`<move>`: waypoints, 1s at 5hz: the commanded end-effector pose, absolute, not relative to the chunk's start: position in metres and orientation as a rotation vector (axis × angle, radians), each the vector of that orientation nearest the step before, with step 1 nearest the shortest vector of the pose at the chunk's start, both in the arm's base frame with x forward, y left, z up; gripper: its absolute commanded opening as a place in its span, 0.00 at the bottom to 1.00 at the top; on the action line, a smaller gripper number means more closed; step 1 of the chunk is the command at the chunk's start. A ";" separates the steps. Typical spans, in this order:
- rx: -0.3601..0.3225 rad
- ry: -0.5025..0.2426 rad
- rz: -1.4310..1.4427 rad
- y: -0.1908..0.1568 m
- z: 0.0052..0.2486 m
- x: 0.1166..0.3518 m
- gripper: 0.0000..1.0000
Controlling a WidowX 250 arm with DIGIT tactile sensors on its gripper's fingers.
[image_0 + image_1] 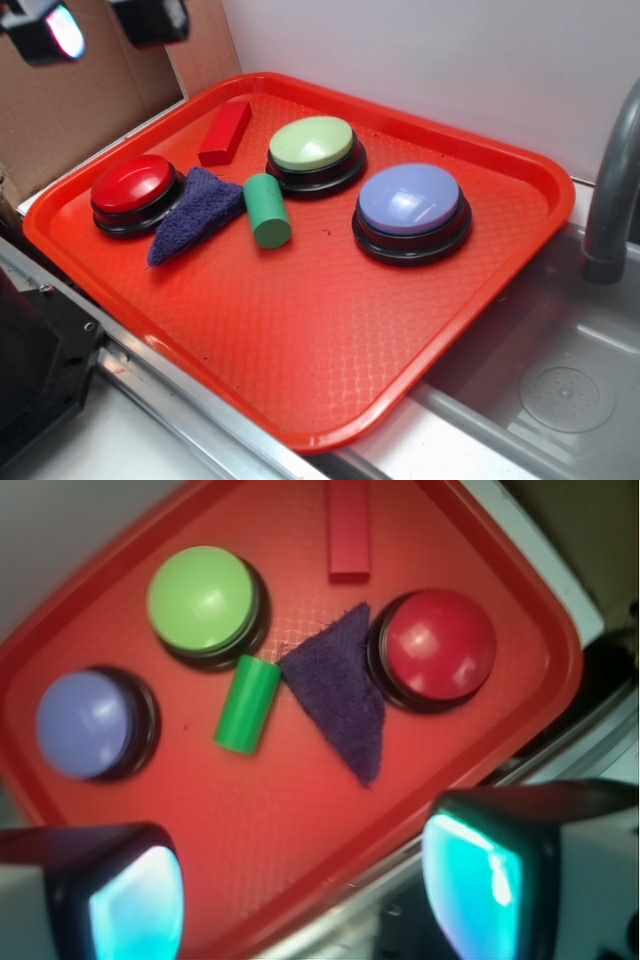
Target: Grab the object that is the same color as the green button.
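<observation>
An orange-red tray [300,330] fills most of the exterior view, lying on the bench with one corner over a steel sink [560,390]; a grey faucet [610,190] rises at 3 o'clock. Cardboard [90,110] stands behind the tray at 10 o'clock.

On the tray sit three buttons on black bases. The lavender button [411,212] lies at 2 o'clock from the tray's middle, the green button [314,153] at 12 o'clock, and the red button [134,193] at 9 o'clock.

A dark blue cloth [195,213], folded to a triangle, touches the red button's base at its 3 o'clock side. A red block [225,131] lies apart at 11 o'clock.

The green cylinder [266,210] lies on its side just beside the cloth, at 7 o'clock from the green button and close to its base, well apart from the lavender button.

The gripper [300,890] hangs above the tray's near edge in the wrist view, fingers [490,880] spread wide and holding nothing, the cylinder [247,704] at 12 o'clock from it.
</observation>
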State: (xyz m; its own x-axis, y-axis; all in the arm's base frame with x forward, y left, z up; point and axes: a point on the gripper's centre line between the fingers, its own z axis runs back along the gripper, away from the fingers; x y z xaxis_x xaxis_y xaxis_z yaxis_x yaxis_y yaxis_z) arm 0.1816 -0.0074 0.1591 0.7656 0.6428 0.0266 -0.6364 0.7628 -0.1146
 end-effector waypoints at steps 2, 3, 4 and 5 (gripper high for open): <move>-0.132 -0.171 1.013 -0.003 0.105 0.219 1.00; -0.098 -0.173 1.043 -0.006 0.087 0.226 1.00; -0.099 -0.153 1.045 -0.010 0.073 0.231 1.00; -0.089 -0.141 1.050 -0.015 0.056 0.235 1.00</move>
